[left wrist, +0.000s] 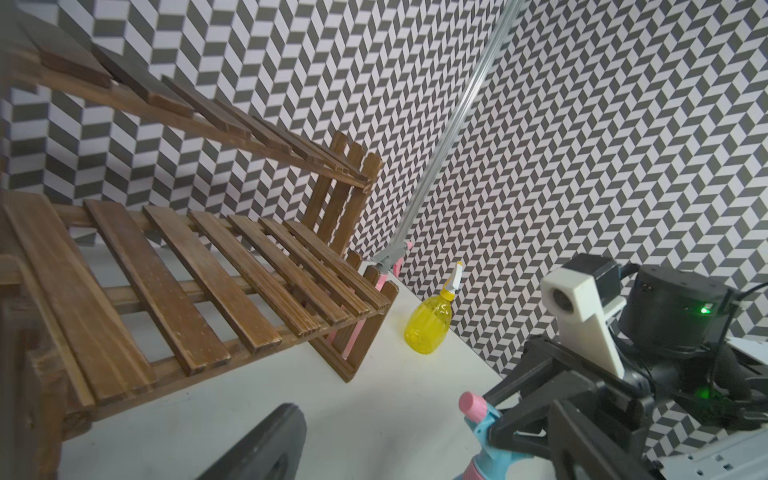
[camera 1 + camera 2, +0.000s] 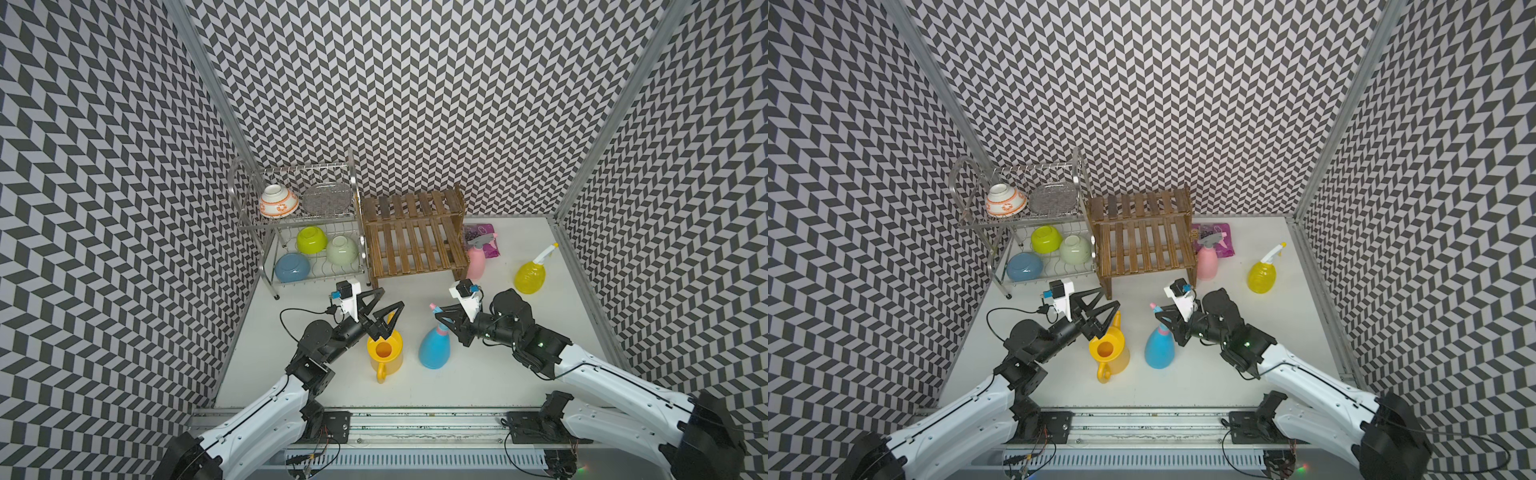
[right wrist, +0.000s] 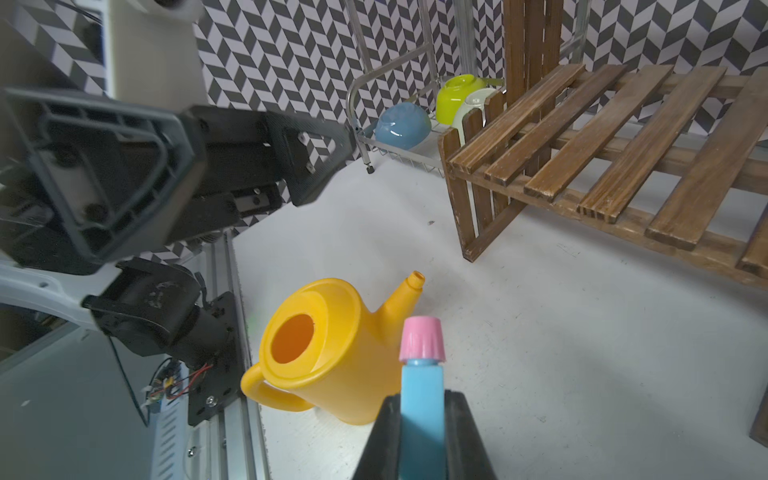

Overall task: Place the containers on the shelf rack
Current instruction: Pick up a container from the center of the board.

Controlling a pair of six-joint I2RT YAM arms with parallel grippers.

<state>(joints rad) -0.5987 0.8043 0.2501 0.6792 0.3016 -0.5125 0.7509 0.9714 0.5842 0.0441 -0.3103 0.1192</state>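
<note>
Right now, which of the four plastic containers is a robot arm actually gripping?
The blue spray bottle with the pink nozzle: the right fingers are shut on its head. The yellow watering can, pink bottle and clear yellow bottle stand ungripped.

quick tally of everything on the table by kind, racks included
spray bottles: 3, blue spray bottle, pink spray bottle, yellow spray bottle
watering can: 1
bowls: 4, orange-patterned bowl, lime bowl, pale green bowl, blue bowl
racks: 2, wooden shelf rack, wire dish rack
grey plate: 1
purple packet: 1
total: 12
</note>
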